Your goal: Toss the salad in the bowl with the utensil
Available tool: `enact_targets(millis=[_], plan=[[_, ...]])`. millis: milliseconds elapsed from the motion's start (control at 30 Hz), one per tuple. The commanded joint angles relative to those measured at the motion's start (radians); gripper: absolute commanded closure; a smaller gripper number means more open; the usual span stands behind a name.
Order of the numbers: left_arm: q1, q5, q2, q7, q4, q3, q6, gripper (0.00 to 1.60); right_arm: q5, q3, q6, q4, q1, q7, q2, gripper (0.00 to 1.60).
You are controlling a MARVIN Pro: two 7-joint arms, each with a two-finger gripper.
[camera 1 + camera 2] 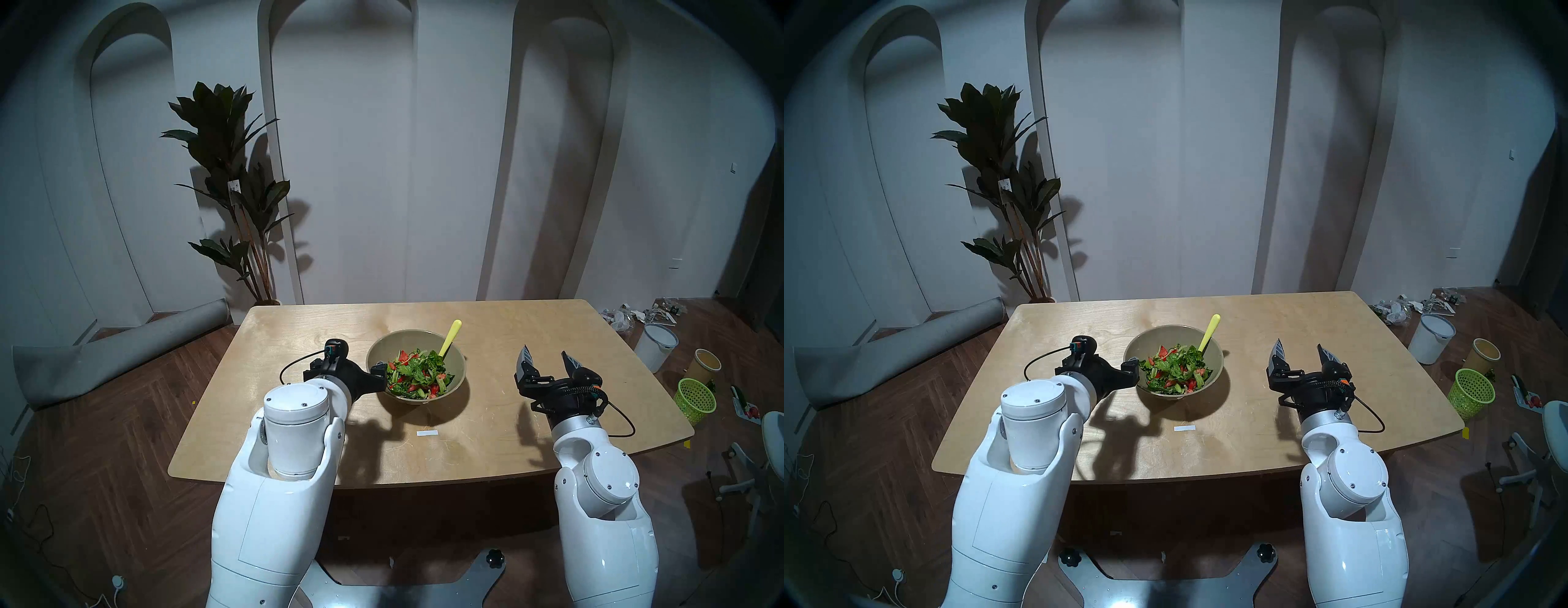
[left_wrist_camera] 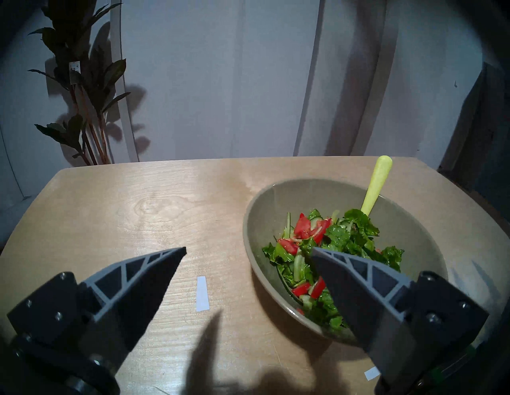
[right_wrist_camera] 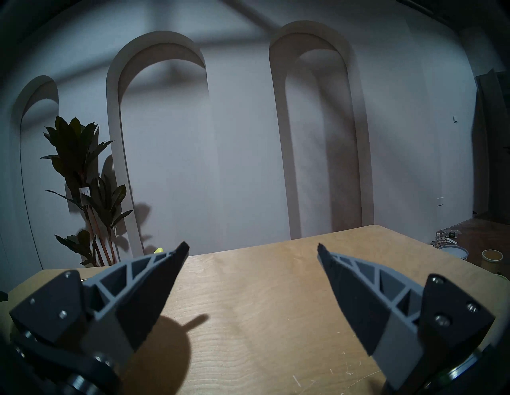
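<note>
Bowl (image 1: 457, 368) sitting mid-table, salad (image 1: 418, 373) inside, spoon (image 1: 449, 338) sticking up at far side. Left claw (image 2: 248, 251) spreading wide around bowl rim. Right claw (image 1: 547, 358) spreading wide, holding nothing. Risk: bumping rim, tipping bowl, spilling salad.

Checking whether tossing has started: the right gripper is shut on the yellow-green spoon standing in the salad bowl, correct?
No. The right gripper is open and empty, off to the bowl's side. The spoon stands unheld in the salad, per the head view.
</note>
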Motion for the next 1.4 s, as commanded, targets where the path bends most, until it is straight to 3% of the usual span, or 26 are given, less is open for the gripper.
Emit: enact_targets(millis=[0, 233, 1000, 1367], plan=[[-0.109, -0.008, -0.021, 0.01, -0.002, 0.025, 0.097, 0.0, 0.006, 0.006, -0.024, -0.029, -0.004, -0.006, -0.012, 0.0], [-0.188, -0.043, -0.041, 0.034, 0.065, 0.025, 0.174, 0.0, 0.018, 0.013, -0.038, -0.02, -0.006, -0.014, -0.025, 0.0], [-0.38, -0.112, -0.128, 0.158, 0.352, -0.066, 0.185, 0.0, 0.028, 0.023, -0.066, -0.019, -0.012, -0.036, -0.032, 0.0], [-0.311, -0.22, -0.099, 0.199, 0.269, -0.06, 0.185, 0.08, 0.018, 0.017, -0.06, -0.015, 0.002, -0.04, -0.028, 0.0]])
